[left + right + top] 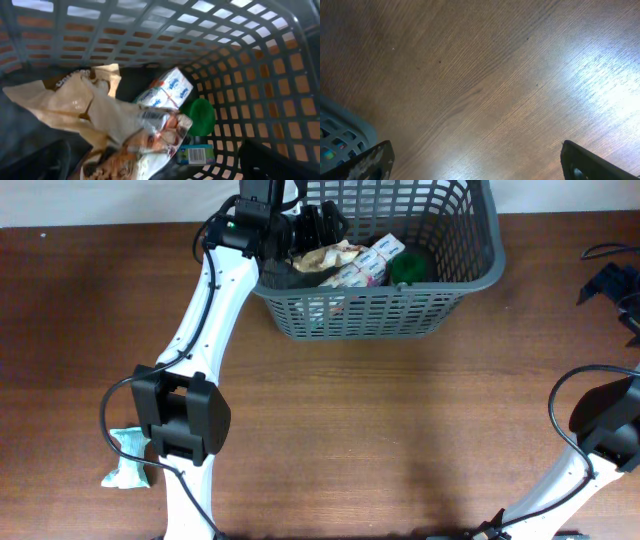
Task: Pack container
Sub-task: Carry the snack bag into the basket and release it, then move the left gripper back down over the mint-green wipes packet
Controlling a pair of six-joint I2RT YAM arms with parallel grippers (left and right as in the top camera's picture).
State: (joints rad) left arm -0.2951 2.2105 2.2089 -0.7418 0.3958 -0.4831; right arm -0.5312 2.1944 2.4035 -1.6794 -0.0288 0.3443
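Note:
The dark grey container (400, 310) stands at the back of the table. Inside it lie a crinkled beige bag (75, 105), a white and blue pack (167, 90), a printed snack bag (155, 140), a green-lidded jar (200, 116) and a small teal box (196, 155). My left gripper (318, 228) hangs over the container's left side, open (155, 167), with the snack bag lying loose below and between its fingers (275, 160). My right gripper (477, 165) is open above bare wood, holding nothing.
A pale green and white packet (128, 462) lies on the table by the left arm's base. Black gear and cables (612, 285) sit at the right edge. A corner of the container (340, 130) shows at the left of the right wrist view.

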